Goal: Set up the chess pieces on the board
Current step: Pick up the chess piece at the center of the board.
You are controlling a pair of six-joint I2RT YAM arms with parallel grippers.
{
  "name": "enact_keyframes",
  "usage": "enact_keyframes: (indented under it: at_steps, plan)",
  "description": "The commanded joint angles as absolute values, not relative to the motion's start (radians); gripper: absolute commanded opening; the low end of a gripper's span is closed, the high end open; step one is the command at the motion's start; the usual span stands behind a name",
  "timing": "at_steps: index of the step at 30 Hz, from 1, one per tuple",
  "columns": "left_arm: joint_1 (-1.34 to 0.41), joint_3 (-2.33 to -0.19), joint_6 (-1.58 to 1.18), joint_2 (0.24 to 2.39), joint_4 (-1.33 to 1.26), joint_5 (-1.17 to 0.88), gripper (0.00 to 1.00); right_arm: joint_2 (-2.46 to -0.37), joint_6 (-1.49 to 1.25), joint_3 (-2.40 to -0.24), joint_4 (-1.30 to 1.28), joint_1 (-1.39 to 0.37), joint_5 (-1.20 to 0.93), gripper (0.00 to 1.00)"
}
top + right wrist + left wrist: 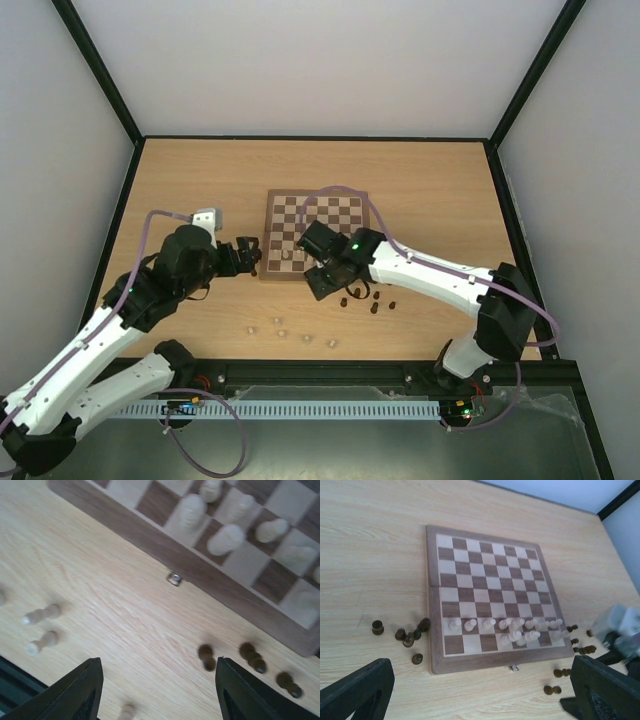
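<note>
When viewed from above, note the board (285,215) lying flat at the middle of the bench (200,180). Locate the left gripper (251,258) at its left border and the right gripper (322,278) over its near border. Note dark pieces (374,302) loose on the bench just right of the right gripper, and pale pieces (290,328) scattered nearer the arm bases.

From the left wrist, observe the left gripper (480,695) spread wide and empty, the board (432,605) ahead; pale pieces (490,624) on its two nearest ranks; dark pieces (410,635) clustered off both near corners.

From the right wrist, observe the right gripper (160,690) parted, gripping nothing, above bare bench beside the border and its metal clasp (173,578); one pale piece low between the fingers, apart from both.
</note>
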State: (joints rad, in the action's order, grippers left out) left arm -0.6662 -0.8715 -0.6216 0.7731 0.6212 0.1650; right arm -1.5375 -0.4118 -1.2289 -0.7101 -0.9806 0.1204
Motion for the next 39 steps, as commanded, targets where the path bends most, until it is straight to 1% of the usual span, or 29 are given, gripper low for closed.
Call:
enact_keyframes:
  at_steps: [1,3,8,24,28,31,34,36,39]
  plan:
    - [-0.658,-0.931,-0.635,0.693,0.652,0.228,0.99,-1.592,-0.404,-1.285,-0.7,-1.041,0.067,0.61]
    - [-0.658,-0.942,-0.639,0.662,0.665,0.245,1.0,-1.613,-0.399,-1.306,-0.699,-1.079,0.07,0.59]
    - [-0.658,-0.954,-0.652,0.608,0.686,0.28,1.0,-1.668,-0.4,-1.348,-0.698,-1.158,0.076,0.59]
    - [-0.658,-0.923,-0.658,0.586,0.692,0.273,0.99,-1.725,-0.427,-1.365,-0.698,-1.234,0.096,0.58]
    - [-0.658,-0.912,-0.657,0.583,0.686,0.266,0.99,-1.707,-0.45,-1.353,-0.709,-1.239,0.149,0.6]
    - [-0.658,-0.91,-0.658,0.599,0.686,0.241,1.0,-1.668,-0.481,-1.333,-0.737,-1.239,0.222,0.64]
    - [-0.658,-0.901,-0.672,0.621,0.693,0.203,1.0,-1.604,-0.523,-1.288,-0.748,-1.236,0.281,0.74]
    - [-0.658,-0.877,-0.681,0.624,0.685,0.176,0.99,-1.551,-0.553,-1.241,-0.746,-1.228,0.306,0.83]
    - [-0.658,-0.829,-0.702,0.629,0.67,0.148,0.99,-1.462,-0.583,-1.162,-0.723,-1.21,0.316,0.91]
